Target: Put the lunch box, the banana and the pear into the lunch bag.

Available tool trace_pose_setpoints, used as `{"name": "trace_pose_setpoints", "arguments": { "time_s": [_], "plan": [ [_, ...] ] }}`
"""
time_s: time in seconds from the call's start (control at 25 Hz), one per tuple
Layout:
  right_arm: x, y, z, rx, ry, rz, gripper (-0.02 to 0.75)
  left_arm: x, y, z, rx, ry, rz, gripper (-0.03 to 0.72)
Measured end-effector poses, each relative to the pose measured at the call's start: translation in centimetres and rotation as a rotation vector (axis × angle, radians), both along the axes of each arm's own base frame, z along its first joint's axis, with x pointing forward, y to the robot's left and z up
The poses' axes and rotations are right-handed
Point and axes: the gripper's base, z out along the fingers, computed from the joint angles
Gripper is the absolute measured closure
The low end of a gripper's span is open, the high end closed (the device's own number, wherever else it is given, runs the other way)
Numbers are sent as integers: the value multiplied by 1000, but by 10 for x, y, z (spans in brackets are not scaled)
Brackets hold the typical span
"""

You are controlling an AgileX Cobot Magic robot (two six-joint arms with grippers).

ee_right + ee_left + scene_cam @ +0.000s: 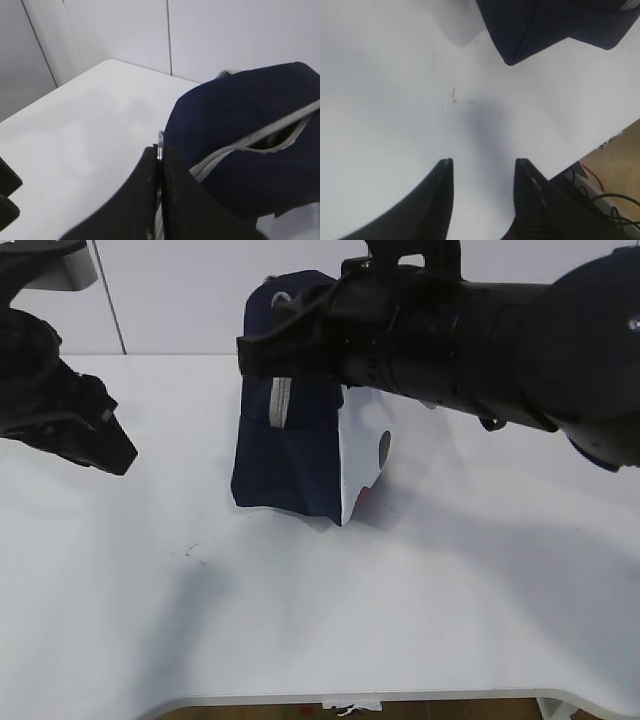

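Presently, my left gripper (482,200) hangs well above bare table (300,630) on the left, jaws spread and holding nothing. Just left of centre stands the lunch bag (285,455), navy with a white side panel, on the far half of the table. My right gripper (160,195) is at the bag's top, jaws pressed together on the zipper ring pull (160,139); the grey zipper (260,137) shows partly open further along.

No lunch box, banana or pear appears in any view; I cannot say where they lie.

Judgement: the step in hand is working the zipper, either opening the bag for loading or closing it after. Which, I cannot tell, since the bag's inside is hidden. The next move calls for drawing the pull steadily along the zipper line while the soft bag stays put; my left gripper is free to brace it.

Room: broad clear table lies near and left. The near table edge (600,145) is close to my left gripper, with cables (605,197) below it.
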Motion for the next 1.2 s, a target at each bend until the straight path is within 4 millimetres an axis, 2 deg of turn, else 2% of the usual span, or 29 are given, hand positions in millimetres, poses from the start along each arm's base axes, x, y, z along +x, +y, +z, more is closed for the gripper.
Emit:
{"name": "trace_pose_setpoints", "arguments": {
  "time_s": [0.24, 0.52, 0.8, 1.2],
  "plan": [
    [5, -4, 1, 24, 8, -32, 737, 11, -9, -13, 3, -19, -25, 381],
    [6, 0, -12, 44, 100, -31, 737, 13, -13, -11, -34, -44, -28, 381],
    [9, 3, -1, 41, 62, -20, 737, 13, -16, -10, -61, -53, -59, 381],
    [15, -4, 7, 28, -50, -105, 737, 13, -18, -9, -84, -64, -76, 381]
  ]
}}
